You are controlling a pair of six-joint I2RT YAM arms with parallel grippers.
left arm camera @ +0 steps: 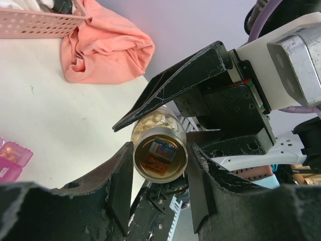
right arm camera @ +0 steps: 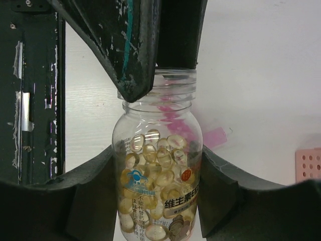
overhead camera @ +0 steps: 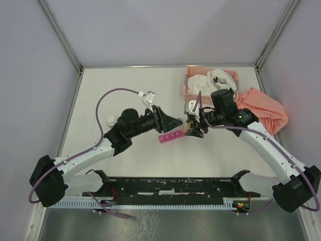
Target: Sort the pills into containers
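The magenta-pink pill organizer [overhead camera: 171, 137] lies flat at mid-table; its end shows in the left wrist view [left arm camera: 10, 160]. My right gripper [overhead camera: 194, 129] [right arm camera: 158, 150] is shut on a clear, uncapped bottle [right arm camera: 158, 170] of yellow softgel pills, holding it by the body just right of the organizer. My left gripper [overhead camera: 176, 124] [left arm camera: 160, 146] is at the bottle's open mouth [left arm camera: 159, 153]. Its fingers [right arm camera: 135, 60] are closed on the threaded neck, gripping it. No loose pills are visible.
A salmon-orange lattice basket [overhead camera: 190, 83] holding white cloth [overhead camera: 213, 75] stands at the back right. A salmon cloth [overhead camera: 263, 108] [left arm camera: 108, 47] lies beside it. A small white object [overhead camera: 110, 120] sits left of the left arm. A black rail [overhead camera: 170, 186] runs along the near edge.
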